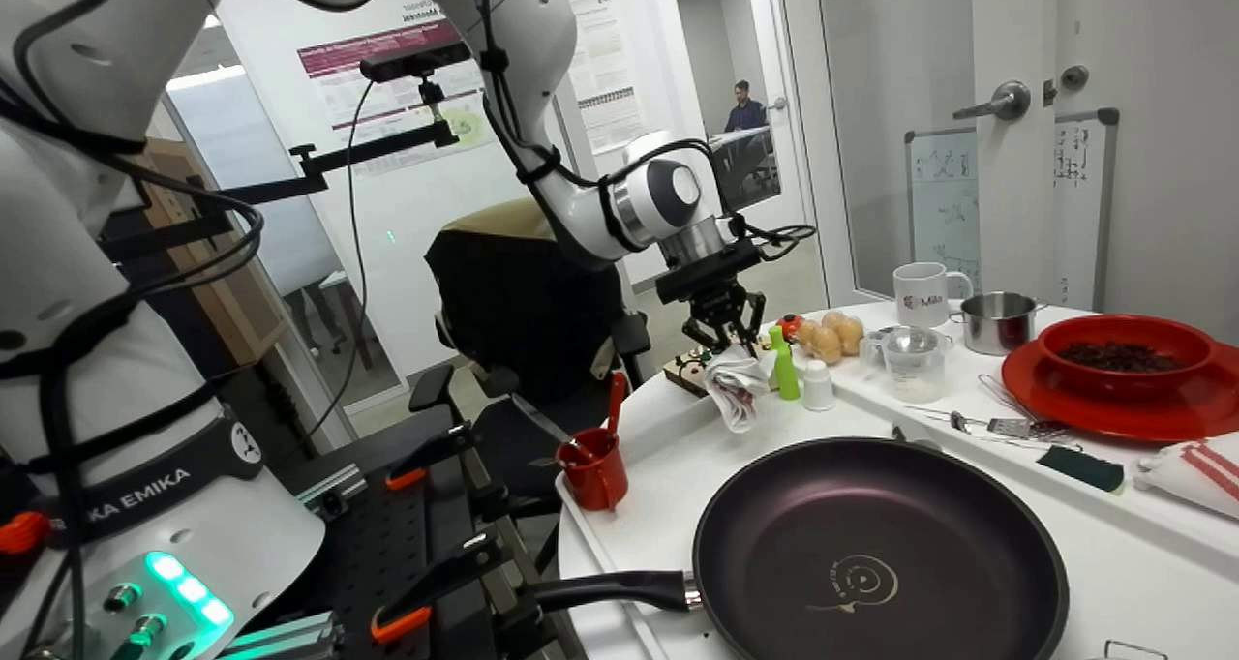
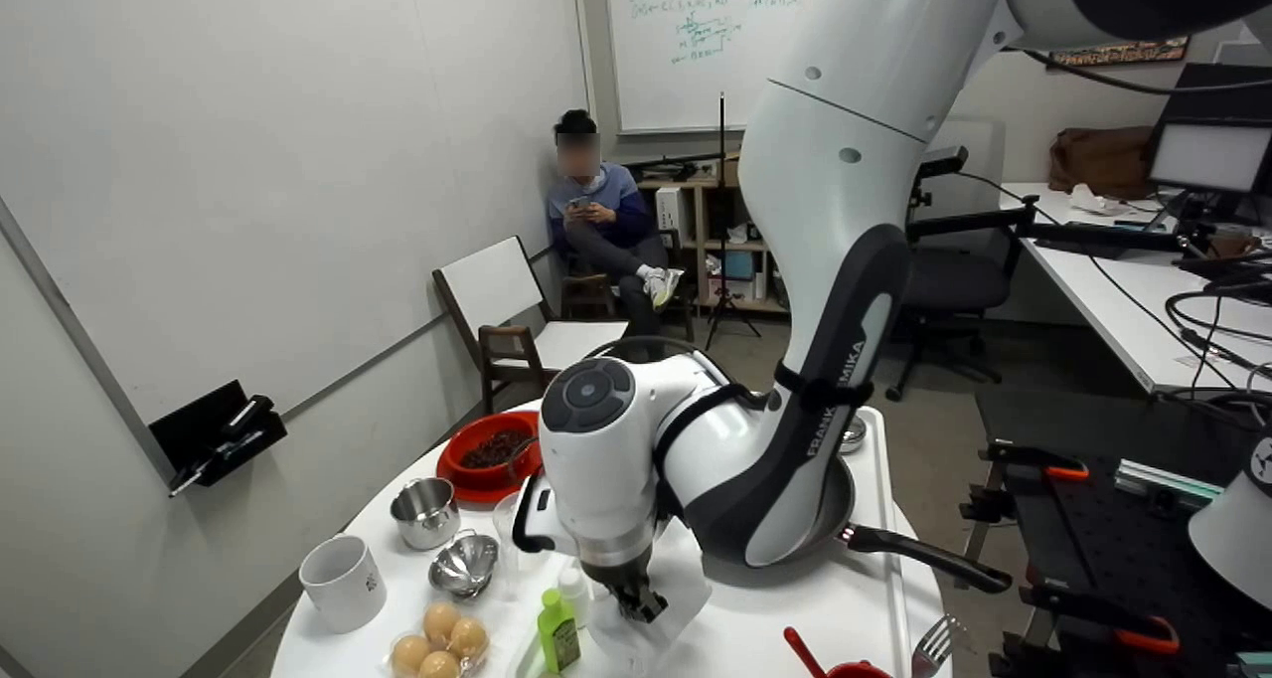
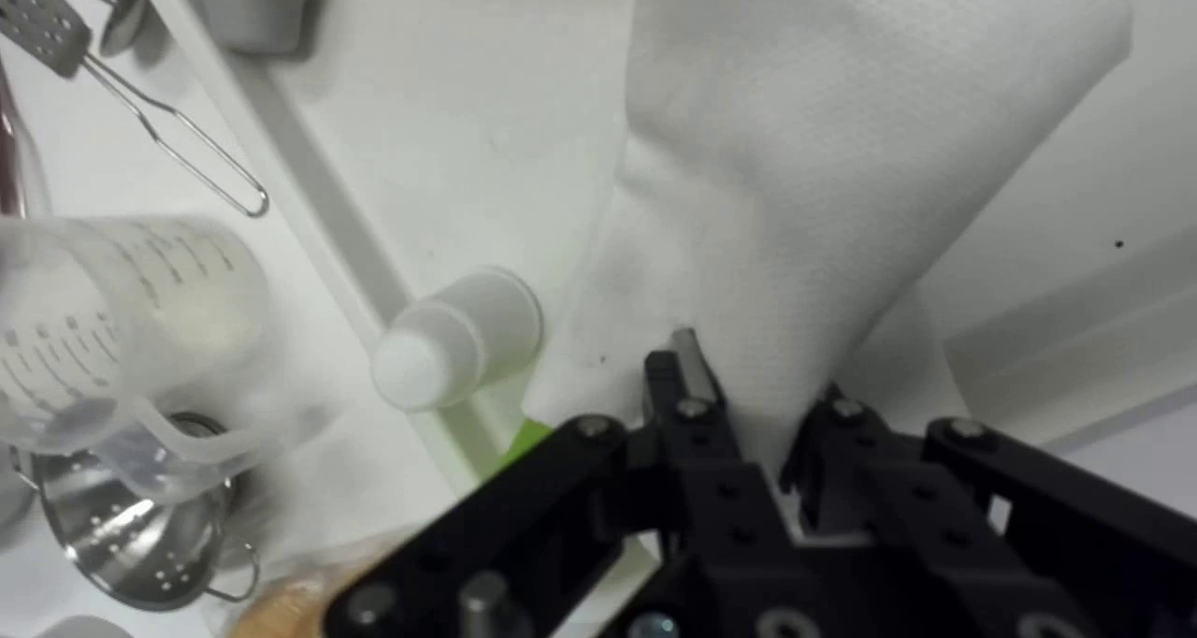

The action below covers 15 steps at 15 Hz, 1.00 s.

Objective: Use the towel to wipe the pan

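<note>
My gripper (image 1: 740,343) is shut on a white towel (image 1: 738,389), which hangs bunched from the fingers. In the wrist view the towel (image 3: 823,152) passes between the fingertips (image 3: 759,390) and spreads out beyond them. In an exterior view the gripper (image 2: 641,606) and the pale towel (image 2: 636,648) show beside the green bottle. I cannot tell whether the towel's lower end touches the table. The dark pan (image 1: 871,534) lies flat on the table, apart from the gripper. The arm hides most of the pan (image 2: 840,499) in an exterior view. The pan is not clearly visible in the wrist view.
A green bottle (image 1: 785,365) and white shaker (image 1: 818,386) stand close to the gripper. A red cup with utensils (image 1: 595,471) stands near the table edge. Eggs (image 1: 831,336), a measuring cup (image 1: 915,365), red dishes (image 1: 1123,389) and another towel (image 1: 1195,476) lie beyond a raised rim.
</note>
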Tool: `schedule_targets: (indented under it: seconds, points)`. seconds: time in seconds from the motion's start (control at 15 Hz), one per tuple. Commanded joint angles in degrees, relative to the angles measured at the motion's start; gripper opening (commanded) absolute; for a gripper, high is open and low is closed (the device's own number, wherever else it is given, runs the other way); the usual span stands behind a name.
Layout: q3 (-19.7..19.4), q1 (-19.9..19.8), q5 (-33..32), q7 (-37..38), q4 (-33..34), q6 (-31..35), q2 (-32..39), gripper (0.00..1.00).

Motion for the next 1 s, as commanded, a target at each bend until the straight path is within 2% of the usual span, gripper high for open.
schedule_targets:
  seconds: [0.0, 0.2, 0.27, 0.53, 0.6, 0.93]
  points:
    - [0.56, -4.20, 3.69, 0.62, -4.73, 3.38, -3.65, 0.08]
    - [0.04, -6.00, 6.98, 0.00, -5.08, 3.48, -3.59, 0.07]
    - [-0.66, -4.85, 6.08, -0.79, -3.29, 3.14, -2.21, 0.17]
    - [-0.60, -5.64, 7.05, -0.77, -3.70, 3.13, -2.25, 0.16]
    - [-0.57, -5.56, 7.10, -0.76, -3.74, 3.13, -2.25, 0.07]
    - [0.26, -6.03, 8.47, 0.87, -6.98, 9.62, -6.78, 0.08]
